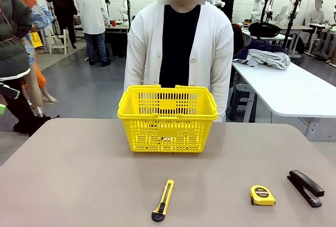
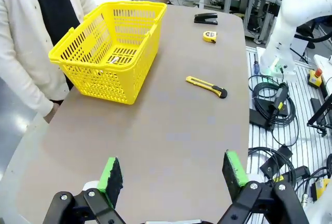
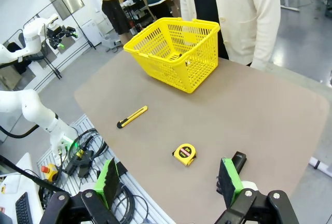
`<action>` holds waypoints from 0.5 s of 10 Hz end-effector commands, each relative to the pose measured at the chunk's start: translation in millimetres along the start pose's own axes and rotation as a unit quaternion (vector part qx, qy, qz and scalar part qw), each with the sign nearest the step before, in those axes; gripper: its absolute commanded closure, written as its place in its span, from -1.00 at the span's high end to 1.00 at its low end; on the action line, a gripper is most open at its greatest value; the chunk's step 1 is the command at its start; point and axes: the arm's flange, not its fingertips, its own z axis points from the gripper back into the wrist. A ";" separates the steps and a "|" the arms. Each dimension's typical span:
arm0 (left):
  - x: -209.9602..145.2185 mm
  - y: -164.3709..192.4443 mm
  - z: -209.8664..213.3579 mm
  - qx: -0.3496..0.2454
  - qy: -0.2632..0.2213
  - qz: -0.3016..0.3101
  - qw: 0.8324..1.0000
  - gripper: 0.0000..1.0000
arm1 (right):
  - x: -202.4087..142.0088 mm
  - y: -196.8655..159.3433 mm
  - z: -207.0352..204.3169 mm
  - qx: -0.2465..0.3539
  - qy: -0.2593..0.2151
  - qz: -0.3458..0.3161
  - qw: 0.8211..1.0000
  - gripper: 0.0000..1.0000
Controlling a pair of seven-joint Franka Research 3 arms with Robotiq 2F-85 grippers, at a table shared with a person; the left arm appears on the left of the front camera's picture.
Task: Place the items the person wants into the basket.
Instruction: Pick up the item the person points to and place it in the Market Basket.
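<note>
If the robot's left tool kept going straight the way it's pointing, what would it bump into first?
Probably just the bare table, in the gap between the yellow basket and the utility knife. The left tool stands open and nothing lies in its line, though depth is hard to judge.

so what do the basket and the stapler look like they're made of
basket: bright yellow plastic, fairly glossy, going by its moulded one-piece lattice walls. stapler: black with a smooth, slightly shiny finish; painted metal or plastic, the look leaves that open.
</note>
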 end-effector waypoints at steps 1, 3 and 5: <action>0.3 0.3 0.2 0.000 -0.002 -0.002 1.000 1.00 | 2.0 -0.8 -1.0 0.007 -0.013 0.007 1.000 1.00; 0.3 0.3 0.2 0.000 -0.002 -0.002 1.000 1.00 | 2.0 -0.8 -1.0 0.007 -0.013 0.007 1.000 1.00; 0.3 0.3 0.2 0.000 -0.002 -0.002 1.000 1.00 | 2.0 -0.8 -1.0 0.007 -0.013 0.007 1.000 1.00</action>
